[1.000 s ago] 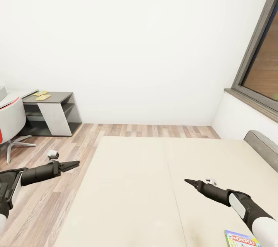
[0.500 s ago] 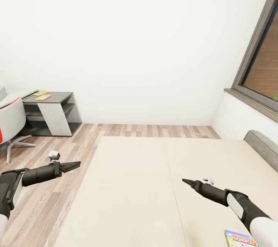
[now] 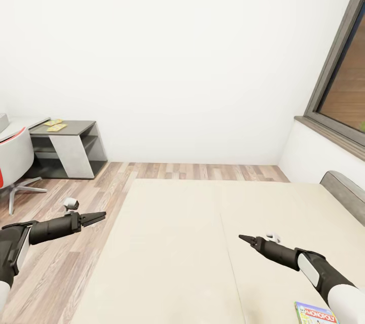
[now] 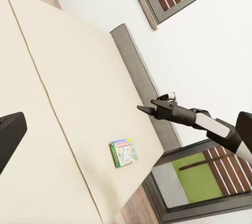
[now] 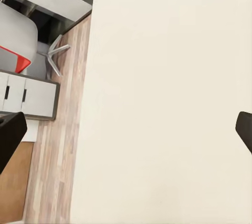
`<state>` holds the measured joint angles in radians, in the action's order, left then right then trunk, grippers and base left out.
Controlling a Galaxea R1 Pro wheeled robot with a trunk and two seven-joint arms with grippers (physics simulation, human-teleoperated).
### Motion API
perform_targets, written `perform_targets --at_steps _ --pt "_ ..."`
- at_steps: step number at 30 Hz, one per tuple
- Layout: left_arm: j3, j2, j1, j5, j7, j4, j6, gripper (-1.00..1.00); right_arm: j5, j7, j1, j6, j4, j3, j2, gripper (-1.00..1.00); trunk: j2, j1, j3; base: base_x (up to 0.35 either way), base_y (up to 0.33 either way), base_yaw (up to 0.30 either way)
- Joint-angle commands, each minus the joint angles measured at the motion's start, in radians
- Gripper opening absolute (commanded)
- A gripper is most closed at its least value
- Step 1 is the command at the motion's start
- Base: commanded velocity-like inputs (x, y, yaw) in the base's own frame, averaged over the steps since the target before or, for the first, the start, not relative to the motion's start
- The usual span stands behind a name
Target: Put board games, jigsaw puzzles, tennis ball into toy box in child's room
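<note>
Head view: flat glossy board game (image 3: 315,314) on smooth beige bed (image 3: 177,243); left claw (image 3: 96,217), right claw (image 3: 244,237) both wide open, empty.

Board game (image 3: 315,314) on bed (image 3: 177,243), cut off by head view's near edge, right forearm covering its right part, two jigsaw puzzles (image 3: 54,125) on far-left table (image 3: 76,129), too small to resolve
</note>
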<state>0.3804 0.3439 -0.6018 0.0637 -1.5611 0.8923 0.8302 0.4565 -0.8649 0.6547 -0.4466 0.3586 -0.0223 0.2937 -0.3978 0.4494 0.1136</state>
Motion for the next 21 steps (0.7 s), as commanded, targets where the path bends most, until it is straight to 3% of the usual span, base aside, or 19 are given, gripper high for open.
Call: perform_targets --at_steps 1,7,21 --pt "0.002 0.0 -0.001 0.007 -0.007 0.001 0.01 1.0 0.004 -0.002 0.001 -0.009 0.0 -0.002 0.0 1.0 -0.002 0.001 0.002 0.0 0.0 0.0" --pt "0.002 0.0 -0.001 0.007 -0.007 0.001 0.01 1.0 0.004 -0.002 0.001 -0.009 0.0 -0.002 0.0 1.0 -0.002 0.001 0.002 0.0 0.0 -0.025" --pt "0.002 -0.001 -0.001 0.007 -0.007 0.001 0.01 1.0 0.004 -0.002 0.001 -0.009 0.0 -0.002 -0.001 1.0 -0.002 0.001 -0.003 0.0 0.0 -0.123"
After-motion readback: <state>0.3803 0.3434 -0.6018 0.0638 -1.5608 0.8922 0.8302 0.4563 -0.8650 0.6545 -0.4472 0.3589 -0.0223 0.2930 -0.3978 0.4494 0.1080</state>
